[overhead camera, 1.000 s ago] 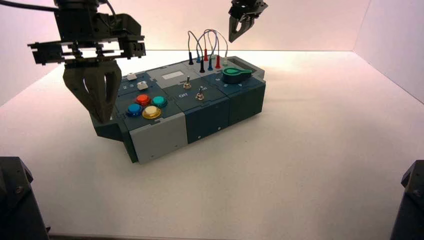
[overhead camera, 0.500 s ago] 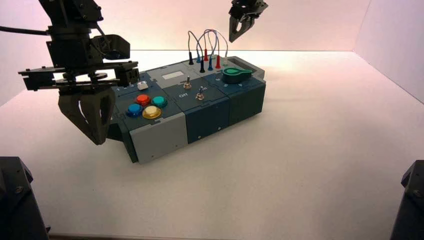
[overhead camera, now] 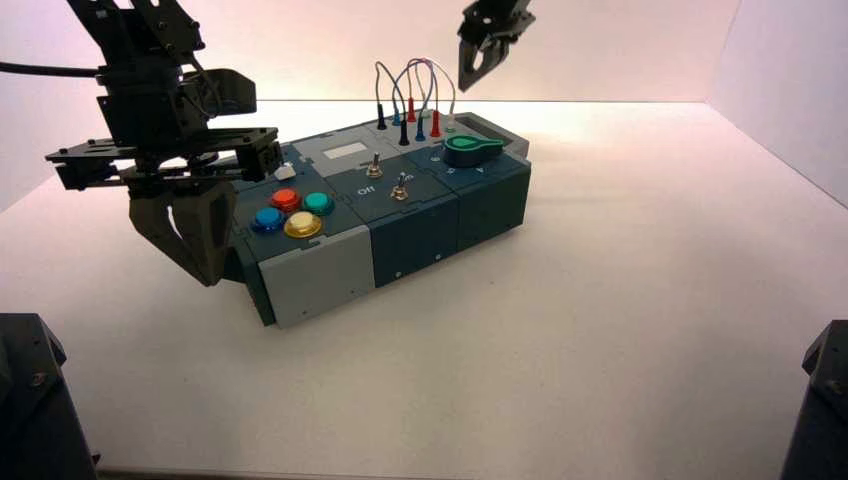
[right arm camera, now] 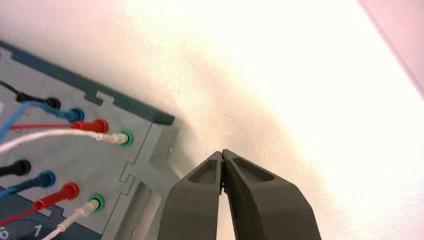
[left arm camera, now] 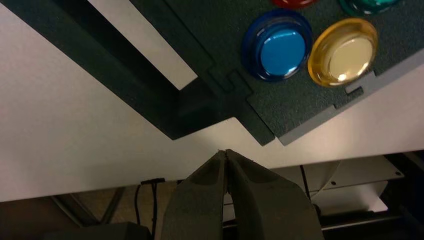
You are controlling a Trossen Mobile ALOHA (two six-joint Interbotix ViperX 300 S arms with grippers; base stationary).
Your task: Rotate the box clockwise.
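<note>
The box (overhead camera: 420,225), dark teal and grey, lies askew on the white table, its near-left end toward me. It bears four coloured buttons (overhead camera: 292,211), two toggle switches (overhead camera: 387,176), a green knob (overhead camera: 470,149) and looped plug wires (overhead camera: 412,100). My left gripper (overhead camera: 205,272) is shut and empty, just off the box's near-left end handle (left arm camera: 150,95); the blue button (left arm camera: 282,49) and yellow button (left arm camera: 346,50) show in the left wrist view. My right gripper (overhead camera: 468,78) is shut and empty, raised above the far end, beyond the wires; its wrist view shows the plugs (right arm camera: 90,125) and the far handle (right arm camera: 160,150).
The white table (overhead camera: 620,300) spreads wide to the right of and in front of the box. Its front edge (left arm camera: 100,182) lies close under the left gripper, with cables below. Dark arm bases (overhead camera: 30,400) stand at both near corners.
My left gripper has come off the box's near-left corner, moving lower beside the end handle. The box and the right gripper have stayed in place.
</note>
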